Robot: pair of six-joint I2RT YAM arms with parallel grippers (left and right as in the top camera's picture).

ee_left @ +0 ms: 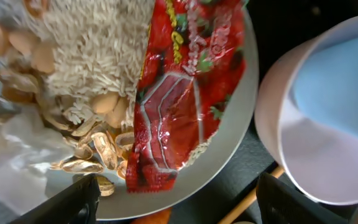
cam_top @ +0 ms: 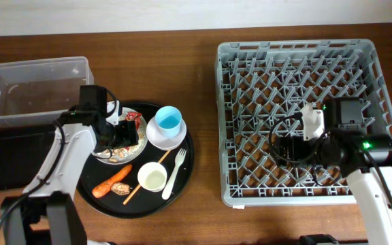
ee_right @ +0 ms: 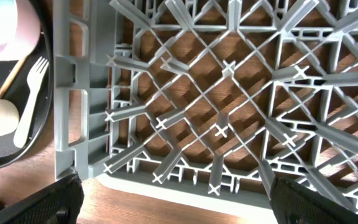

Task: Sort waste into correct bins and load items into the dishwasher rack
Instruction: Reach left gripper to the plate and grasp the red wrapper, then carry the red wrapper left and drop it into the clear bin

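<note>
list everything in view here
rack: 1, grey, right
tub: 1, clear, back-left
flat tray: 1, black, left
round tray: 1, black, centre-left
plate: 1, white, round tray
wrapper: 1, red, plate
scraps: several, beige, plate
bowl: 1, white, round tray
blue cup: 1, light-blue, in bowl
cream cup: 1, cream, round tray
fork: 1, white, round tray
stick: 1, tan, round tray
carrot: 1, orange, round tray
left gripper: 1, black, over plate
right gripper: 1, black, over rack
</note>
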